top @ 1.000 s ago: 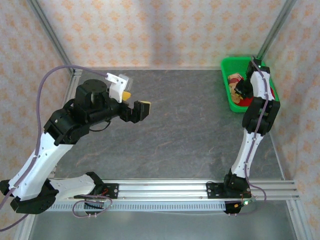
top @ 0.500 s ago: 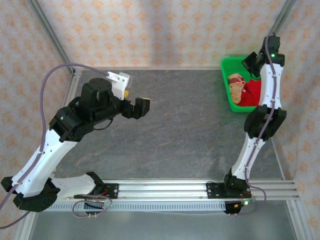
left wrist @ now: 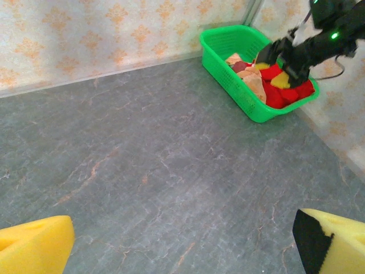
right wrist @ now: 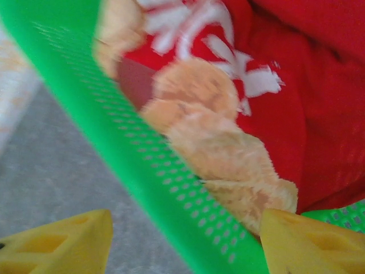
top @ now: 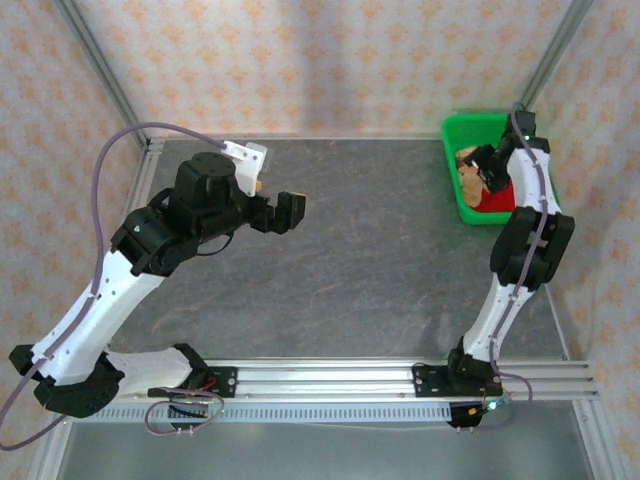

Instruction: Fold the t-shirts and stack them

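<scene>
Right gripper [right wrist: 185, 242] back down at green basket [right wrist: 114, 131], jaws reopened, empty; t-shirt [right wrist: 285, 114] still inside; pick needs retry; left gripper [left wrist: 182, 245] spread wide, idle.

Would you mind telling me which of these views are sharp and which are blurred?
Right wrist: soft and smeared, the t-shirt print and basket mesh blurred. Left wrist: crisp across the table. Top external: sharp, evenly lit, no glare.

Red t-shirt [right wrist: 319, 114], brown bear print; green mesh basket [left wrist: 228, 77]; grey table [left wrist: 171, 160].
</scene>
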Tool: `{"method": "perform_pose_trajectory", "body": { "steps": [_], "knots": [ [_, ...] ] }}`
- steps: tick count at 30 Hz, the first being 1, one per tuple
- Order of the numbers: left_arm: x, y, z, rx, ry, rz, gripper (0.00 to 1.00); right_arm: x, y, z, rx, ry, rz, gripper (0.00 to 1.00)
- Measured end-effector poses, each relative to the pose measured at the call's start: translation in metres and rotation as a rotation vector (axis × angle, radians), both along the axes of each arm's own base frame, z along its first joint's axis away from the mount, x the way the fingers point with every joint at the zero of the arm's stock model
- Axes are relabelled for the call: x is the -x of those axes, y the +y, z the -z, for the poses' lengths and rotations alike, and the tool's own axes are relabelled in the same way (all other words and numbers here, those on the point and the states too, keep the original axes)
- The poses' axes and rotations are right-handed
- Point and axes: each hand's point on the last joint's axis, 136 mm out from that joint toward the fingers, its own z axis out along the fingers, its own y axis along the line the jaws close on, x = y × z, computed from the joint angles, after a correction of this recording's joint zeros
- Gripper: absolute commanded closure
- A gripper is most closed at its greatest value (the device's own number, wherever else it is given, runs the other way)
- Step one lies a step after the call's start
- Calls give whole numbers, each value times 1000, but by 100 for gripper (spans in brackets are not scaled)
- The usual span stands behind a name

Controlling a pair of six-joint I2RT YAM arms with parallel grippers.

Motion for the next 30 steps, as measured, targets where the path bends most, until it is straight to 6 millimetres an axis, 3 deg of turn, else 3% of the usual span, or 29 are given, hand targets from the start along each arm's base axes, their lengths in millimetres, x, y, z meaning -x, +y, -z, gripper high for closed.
{"method": "perform_pose_trajectory", "body": {
  "steps": [6, 10, 11, 15, 18, 20, 25, 30],
  "knots": [
    [9, 13, -7, 19, -6, -37, 0, -8, -7, 51, 9, 73, 10, 28],
    [15, 23, -11, 29, -8, -67, 0, -18, -15, 64, 24, 79, 23, 36],
    [17, 25, -12, 32, -7, -74, 0, -20, -16, 68, 26, 83, 28, 40],
    [21, 34, -15, 40, -10, -101, 0, -21, -19, 86, 22, 106, 58, 79],
    [25, 39, -17, 45, -15, -113, 0, -23, -19, 89, 14, 91, 80, 96],
    [27, 42, -20, 48, -23, -120, 0, -25, -19, 89, 8, 68, 96, 100],
    [28, 44, -22, 51, -30, -125, 0, -20, -13, 65, -15, -55, 125, 100],
    [26, 42, -19, 49, -27, -122, 0, -12, -5, -8, 5, -295, 136, 100]
  ]
}}
